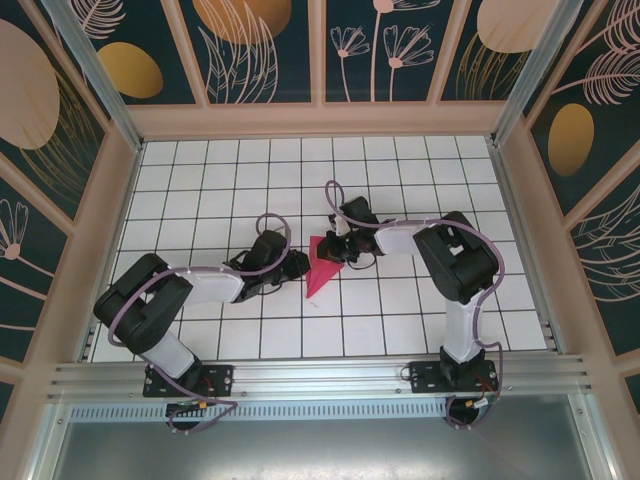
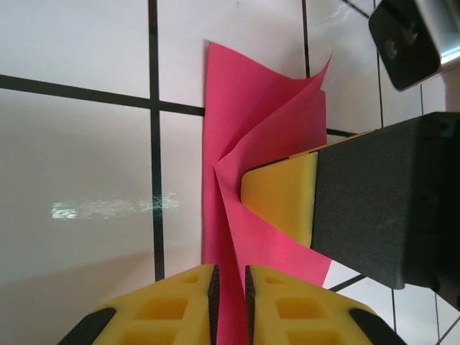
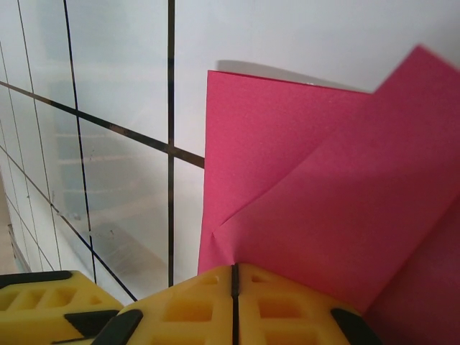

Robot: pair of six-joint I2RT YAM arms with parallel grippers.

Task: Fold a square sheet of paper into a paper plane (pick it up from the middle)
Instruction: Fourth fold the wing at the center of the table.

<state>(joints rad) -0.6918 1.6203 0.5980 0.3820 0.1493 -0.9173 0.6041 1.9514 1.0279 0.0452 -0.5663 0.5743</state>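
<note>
Right pincer (image 3: 233,277) is clamping pink paper (image 3: 302,180); left pincer (image 2: 228,277) is part open at its crease; advise sliding slowly, edges aligned.

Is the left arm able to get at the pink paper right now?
Probably yes. The left tool sits right at the pink paper, with a paper edge running between its fingers. The right tool pinches another part and does not block it.

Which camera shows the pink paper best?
Left wrist: the pink paper is close, its folds and lifted flaps clear. Top external shows it tiny and pointed; right wrist crops it at the edge.
</note>
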